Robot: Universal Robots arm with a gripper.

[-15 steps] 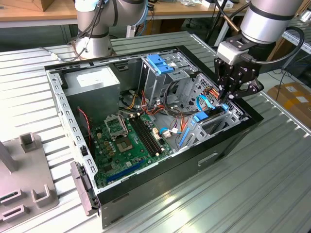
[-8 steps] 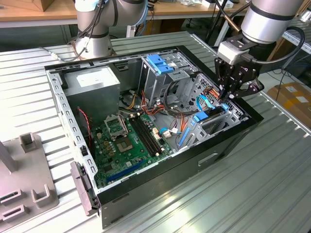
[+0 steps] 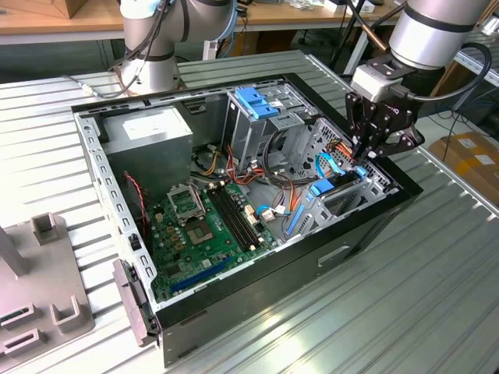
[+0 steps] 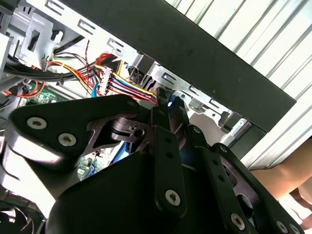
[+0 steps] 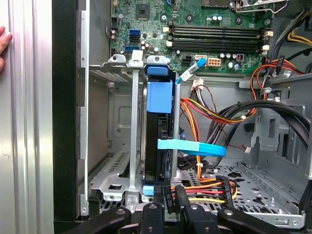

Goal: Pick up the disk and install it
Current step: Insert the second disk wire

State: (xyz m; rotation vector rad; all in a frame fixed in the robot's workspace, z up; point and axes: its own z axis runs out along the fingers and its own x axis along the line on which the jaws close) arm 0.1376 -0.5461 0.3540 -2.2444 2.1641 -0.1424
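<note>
Disk (image 5: 158,122) is sitting on edge in the drive bay at the corner of the open computer case (image 3: 366,226), its blue carrier facing up between two grey metal rails, and your gripper (image 3: 366,156) is hovering just above that bay in the exterior view. You are looking at fingers (image 5: 168,200) drawn close together at the disk's end, but I cannot tell whether they are pinching the carrier or merely meeting beside it.

Judging by its metal body, the disk is going to feel dense and stiff, not something that flexes, and it is likely sensitive to knocks. The blue plastic frame is giving you the safest hold; its narrow upper edge is the part that is reachable.

Around it, you are working in a crowd: a flat blue ribbon cable (image 5: 192,147) is crossing the disk's side, and a bundle of red, yellow and black wires (image 5: 207,184) is lying just beside the fingers. The motherboard (image 3: 207,226) is lying well apart, the power-supply box (image 3: 148,134) farther still. A person's fingertips (image 5: 4,40) are resting on the ribbed counter (image 3: 421,296) outside the case wall.
</note>
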